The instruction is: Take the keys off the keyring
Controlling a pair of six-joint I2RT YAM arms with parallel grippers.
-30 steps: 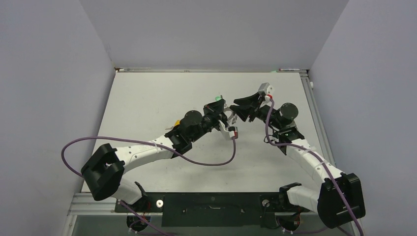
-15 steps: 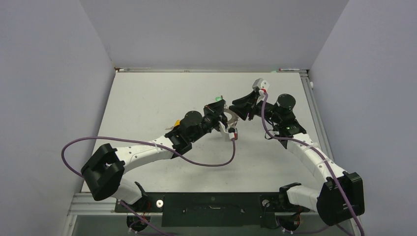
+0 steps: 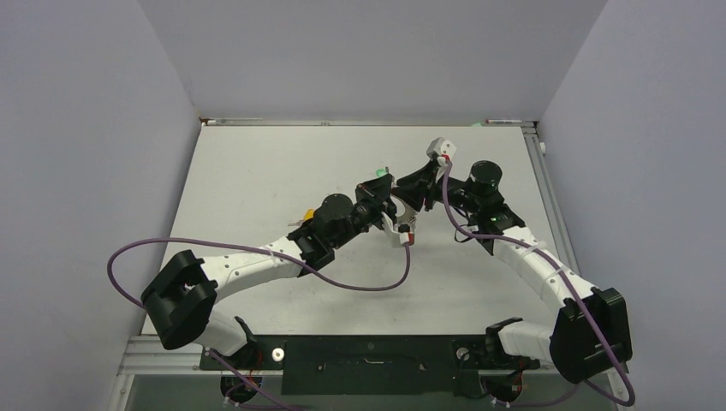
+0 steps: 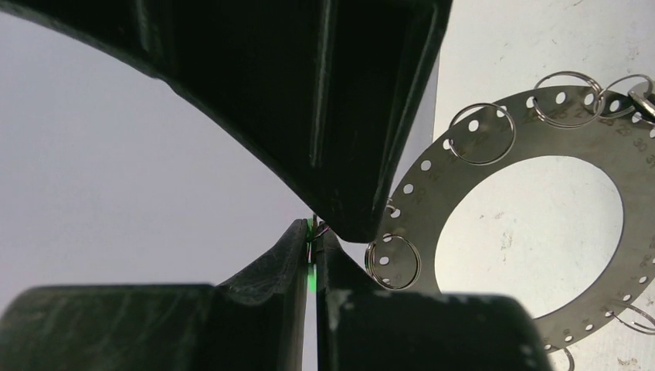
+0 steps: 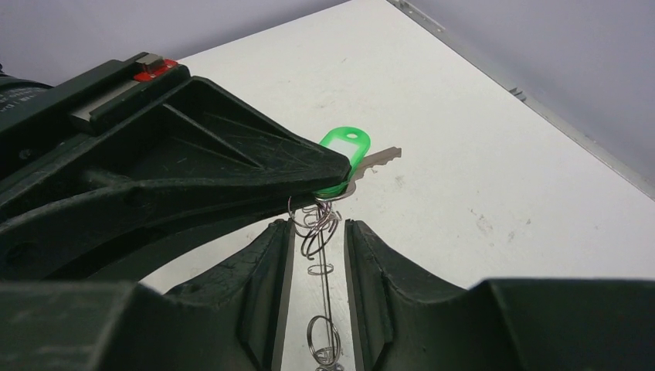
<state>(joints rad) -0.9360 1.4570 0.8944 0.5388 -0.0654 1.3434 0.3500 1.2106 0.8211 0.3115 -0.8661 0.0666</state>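
My left gripper (image 3: pixel 385 187) (image 4: pixel 313 232) is shut on the green head of a key (image 5: pixel 344 150), seen as a green sliver between its pads (image 4: pixel 310 267). The silver blade (image 5: pixel 380 160) sticks out behind. The keyring (image 4: pixel 525 131), a wide flat grey ring with small holes and several small wire rings (image 4: pixel 393 261), hangs beside the left jaws. In the right wrist view it shows edge-on (image 5: pixel 325 301). My right gripper (image 3: pixel 407 190) (image 5: pixel 319 228) is open, its fingers on either side of the ring's edge and the wire rings (image 5: pixel 313 226), touching nothing I can see.
A small yellow-headed key (image 3: pixel 306 214) lies on the white table (image 3: pixel 257 171) beside my left forearm. Grey walls close the table at the back and both sides. Purple cables loop from both arms over the near half.
My right gripper has moved left toward the left gripper and now straddles the keyring. The left arm has hardly moved and still holds the green key.
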